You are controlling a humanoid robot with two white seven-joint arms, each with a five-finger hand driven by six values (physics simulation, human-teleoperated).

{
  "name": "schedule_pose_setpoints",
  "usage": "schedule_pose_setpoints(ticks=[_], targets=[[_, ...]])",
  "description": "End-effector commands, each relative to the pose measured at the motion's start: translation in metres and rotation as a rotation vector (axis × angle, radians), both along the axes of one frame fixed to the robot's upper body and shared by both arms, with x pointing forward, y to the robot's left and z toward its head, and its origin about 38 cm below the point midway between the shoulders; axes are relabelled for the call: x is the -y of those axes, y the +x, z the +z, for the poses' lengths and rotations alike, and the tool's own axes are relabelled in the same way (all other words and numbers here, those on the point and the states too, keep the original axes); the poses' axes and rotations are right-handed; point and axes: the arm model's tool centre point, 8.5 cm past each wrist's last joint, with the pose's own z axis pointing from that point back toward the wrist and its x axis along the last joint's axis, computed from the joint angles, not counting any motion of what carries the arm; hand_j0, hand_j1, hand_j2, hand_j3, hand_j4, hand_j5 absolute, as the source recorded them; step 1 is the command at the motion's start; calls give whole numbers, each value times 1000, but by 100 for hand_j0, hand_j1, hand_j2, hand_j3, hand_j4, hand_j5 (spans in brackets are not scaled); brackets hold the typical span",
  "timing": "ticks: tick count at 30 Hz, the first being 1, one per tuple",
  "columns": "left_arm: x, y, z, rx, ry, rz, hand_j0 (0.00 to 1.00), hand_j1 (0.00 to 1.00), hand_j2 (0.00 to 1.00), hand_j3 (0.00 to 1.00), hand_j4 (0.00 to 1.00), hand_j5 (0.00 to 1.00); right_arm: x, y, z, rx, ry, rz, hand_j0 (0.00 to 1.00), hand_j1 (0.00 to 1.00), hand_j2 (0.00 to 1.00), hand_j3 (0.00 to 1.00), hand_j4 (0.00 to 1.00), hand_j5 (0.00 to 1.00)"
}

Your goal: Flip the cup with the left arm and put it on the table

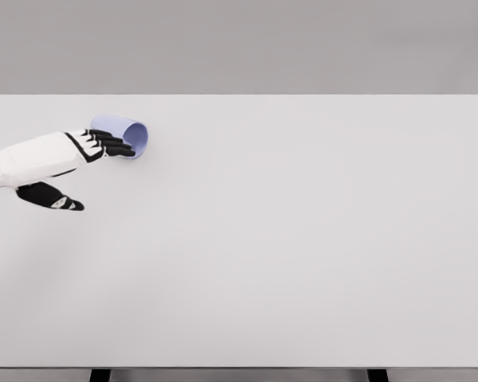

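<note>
Cup (pixel 126 132), beneath the black fingers (pixel 111 144): smooth, matt lavender shell resembling plastic, uniformly pale inside and out. Left hand (pixel 80 151): glossy-looking white casing with smooth, dark, matt finger segments, apparently hard plastic. Table (pixel 303 239), spreading away from the fingertips: a flat, matt white top, smooth and without visible grain or texture.

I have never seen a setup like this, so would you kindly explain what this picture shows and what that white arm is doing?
This is a simulator's render, seen from a camera on a humanoid robot's head, looking down at a white table. The white arm entering from the left ends in the left hand, which has five dark fingers. Those fingers lie against a pale blue cup tipped on its side, its opening facing right. Whether the hand truly grips the cup is not clear from here. The thumb points mostly to the right, apart from the cup. The right arm is out of view.
</note>
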Motion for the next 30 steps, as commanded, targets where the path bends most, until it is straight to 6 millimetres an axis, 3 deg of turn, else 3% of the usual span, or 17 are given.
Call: schedule_pose_setpoints(ticks=[1, 6, 9, 12, 13, 15, 17, 19, 20, 22, 26, 30], targets=[[3, 0, -2, -5, -10, -4, 100, 100, 100, 100, 100, 100, 0, 0, 0, 0, -2, -1, 100, 100, 100, 100, 100, 100], [-12, 10, -5, -21, -11, 49, 100, 100, 100, 100, 100, 100, 0, -1, 0, -2, -2, 1, 100, 100, 100, 100, 100, 100], [-12, 18, 2, -7, -33, 70, 100, 100, 100, 100, 100, 100, 0, -1, 0, -2, -2, 1, 100, 100, 100, 100, 100, 100], [-26, 36, 16, 1, -56, 110, 100, 100, 100, 100, 100, 100, 0, -1, 0, -2, -2, 1, 100, 100, 100, 100, 100, 100], [-22, 51, 21, -32, -64, 97, 100, 100, 100, 100, 100, 100, 0, -1, 0, -2, -2, 1, 100, 100, 100, 100, 100, 100], [-20, 76, 10, -114, -16, 116, 100, 100, 100, 100, 100, 100, 0, -1, 0, -2, -2, 1, 100, 100, 100, 100, 100, 100], [-8, 85, 5, -138, 58, 91, 100, 100, 100, 100, 100, 100, 0, -1, 0, -2, -2, 1, 100, 100, 100, 100, 100, 100], [-10, 91, -5, -181, 83, 125, 100, 100, 100, 100, 100, 100, 0, -1, 0, -2, -2, 1, 100, 100, 100, 100, 100, 100], [10, 106, -1, -198, 55, 160, 100, 100, 100, 100, 100, 100, 0, -1, 0, -2, -2, 1, 100, 100, 100, 100, 100, 100], [8, 119, 0, -246, 69, 273, 100, 100, 100, 100, 100, 100, 0, -1, 0, -2, -2, 1, 100, 100, 100, 100, 100, 100], [3, 127, -5, -288, 60, 348, 100, 100, 100, 100, 100, 100, 0, -1, 0, -2, -2, 1, 100, 100, 100, 100, 100, 100], [14, 129, -15, -300, 69, 332, 100, 100, 100, 100, 100, 100, 0, -1, 0, -2, -2, 1, 100, 100, 100, 100, 100, 100]])
